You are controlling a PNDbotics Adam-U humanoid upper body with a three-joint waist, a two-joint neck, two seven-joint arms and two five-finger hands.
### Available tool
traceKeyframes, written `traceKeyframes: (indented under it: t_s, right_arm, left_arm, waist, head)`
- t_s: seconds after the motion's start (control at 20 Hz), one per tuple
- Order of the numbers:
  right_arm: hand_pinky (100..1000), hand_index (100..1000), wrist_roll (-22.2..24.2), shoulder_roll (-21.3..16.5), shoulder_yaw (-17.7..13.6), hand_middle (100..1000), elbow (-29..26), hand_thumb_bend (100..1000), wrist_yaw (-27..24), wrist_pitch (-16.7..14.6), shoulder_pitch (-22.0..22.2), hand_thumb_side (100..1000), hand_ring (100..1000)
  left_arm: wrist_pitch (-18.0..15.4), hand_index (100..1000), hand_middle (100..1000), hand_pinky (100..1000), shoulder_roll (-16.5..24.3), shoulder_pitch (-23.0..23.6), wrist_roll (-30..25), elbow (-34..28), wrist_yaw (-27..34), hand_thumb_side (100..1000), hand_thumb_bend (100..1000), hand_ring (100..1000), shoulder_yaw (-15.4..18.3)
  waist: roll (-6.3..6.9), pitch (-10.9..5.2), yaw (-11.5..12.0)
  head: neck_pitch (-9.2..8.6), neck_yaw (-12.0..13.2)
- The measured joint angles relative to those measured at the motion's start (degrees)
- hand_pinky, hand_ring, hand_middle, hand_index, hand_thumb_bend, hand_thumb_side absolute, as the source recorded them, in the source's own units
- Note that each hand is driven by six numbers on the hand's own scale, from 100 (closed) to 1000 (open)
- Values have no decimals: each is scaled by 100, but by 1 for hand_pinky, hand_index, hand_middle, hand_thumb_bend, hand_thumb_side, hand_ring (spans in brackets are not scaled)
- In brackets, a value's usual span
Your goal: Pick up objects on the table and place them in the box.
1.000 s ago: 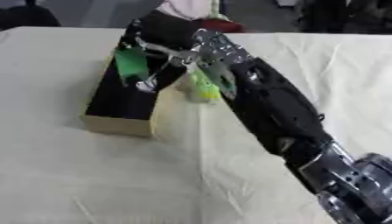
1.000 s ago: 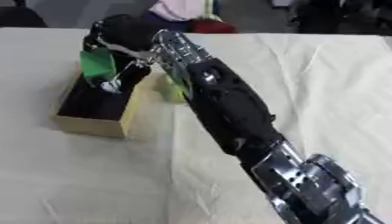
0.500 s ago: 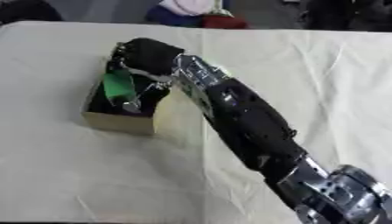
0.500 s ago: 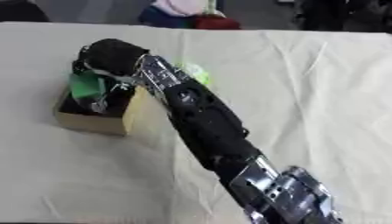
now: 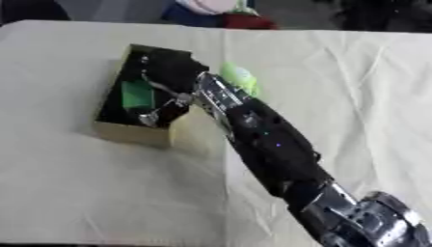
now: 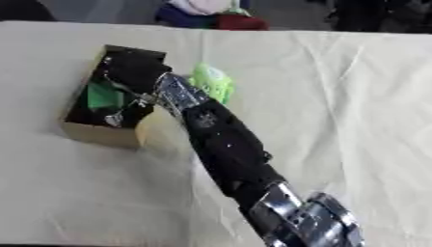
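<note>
Your right hand (image 5: pixel 168 77) is over the box (image 5: pixel 127 133), upper left; can't tell if fingers hold the green item (image 5: pixel 136 94) inside. Release, then fetch the lime object (image 6: pixel 211 81) beside it.

One open box (image 5: pixel 128 131) stands on the surface (image 5: pixel 101 193) toward its left edge. One dark green object (image 5: pixel 135 94) lies inside the box. One light green object (image 6: pixel 211 81) lies on the surface beside it. One robot hand (image 5: pixel 168 77) is over the box.
</note>
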Motion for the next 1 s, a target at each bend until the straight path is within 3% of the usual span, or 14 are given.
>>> traceKeyframes:
  t_s: [0.15, 0.6, 1.0]
  right_arm:
    - [761, 763, 18, 23, -2, 609, -36, 106, -1, -8, 13, 571, 761]
    - [814, 860, 301, 46, -4, 744, -342, 278, 96, 100, 14, 589, 837]
    - [814, 847, 461, 46, -4, 724, -523, 261, 256, 260, 61, 567, 834]
  left_arm:
    - [5, 854, 715, 735, -20, 0, -10, 0, 0, 789, 100, 633, 0]
    - [12, 851, 716, 735, -20, 0, -36, 0, 0, 788, 100, 632, 0]
    - [17, 850, 716, 736, -20, 2, -63, 0, -6, 787, 100, 632, 0]
  waist:
    - [3, 0, 0]
    - [3, 0, -11]
    - [8, 0, -41]
  head:
    - [0, 0]
    - [0, 0]
    - [0, -1]
